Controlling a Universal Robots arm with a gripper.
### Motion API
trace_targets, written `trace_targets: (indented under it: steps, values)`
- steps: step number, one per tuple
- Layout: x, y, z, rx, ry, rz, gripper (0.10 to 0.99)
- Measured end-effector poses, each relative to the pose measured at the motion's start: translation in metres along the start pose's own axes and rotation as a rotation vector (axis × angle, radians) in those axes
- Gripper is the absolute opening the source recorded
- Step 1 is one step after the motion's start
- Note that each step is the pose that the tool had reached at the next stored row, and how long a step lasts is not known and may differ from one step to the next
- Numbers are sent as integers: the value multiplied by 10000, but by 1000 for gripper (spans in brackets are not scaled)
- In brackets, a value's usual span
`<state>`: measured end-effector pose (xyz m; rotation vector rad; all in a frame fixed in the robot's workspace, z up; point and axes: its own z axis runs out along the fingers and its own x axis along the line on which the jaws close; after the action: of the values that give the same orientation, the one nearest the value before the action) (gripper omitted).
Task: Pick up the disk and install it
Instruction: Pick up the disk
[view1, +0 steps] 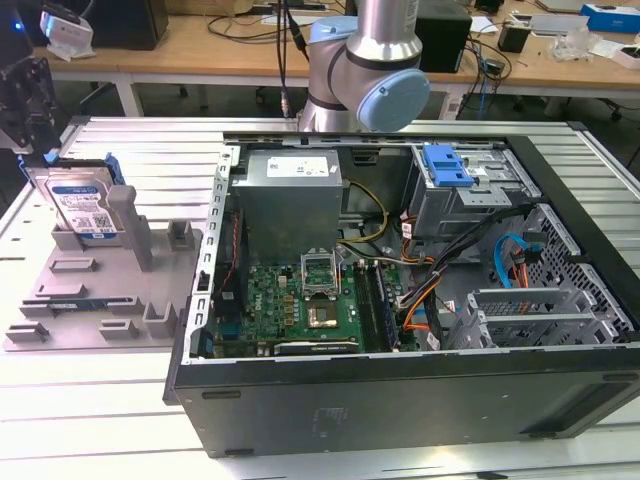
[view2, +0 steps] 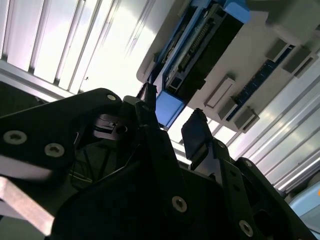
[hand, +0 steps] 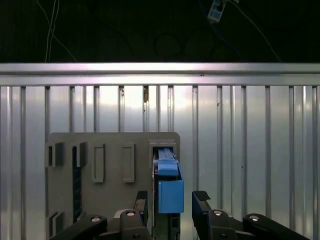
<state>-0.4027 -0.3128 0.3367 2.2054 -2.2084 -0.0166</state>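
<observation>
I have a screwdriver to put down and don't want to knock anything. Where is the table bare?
Bare table lies at the exterior view's lower left, bordered by the fixture plate and the computer case, and in the strip beyond the plate. Crowded: the plate's posts, the case's inside, and round the disk, where the open gripper hovers.

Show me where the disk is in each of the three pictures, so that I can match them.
Exterior view: the disk stands on edge in the grey plate, at the exterior view's left.
First wrist view: seen edge-on, framed by the open gripper and its fingers.
Second wrist view: edge-on again, just beyond the fingers.
Shared landmark: the grey plate under the disk.
</observation>
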Motion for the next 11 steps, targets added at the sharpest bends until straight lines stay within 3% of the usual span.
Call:
trace_targets:
  steps: [11]
  values:
    - [2,-2,77,0,0,-1,482]
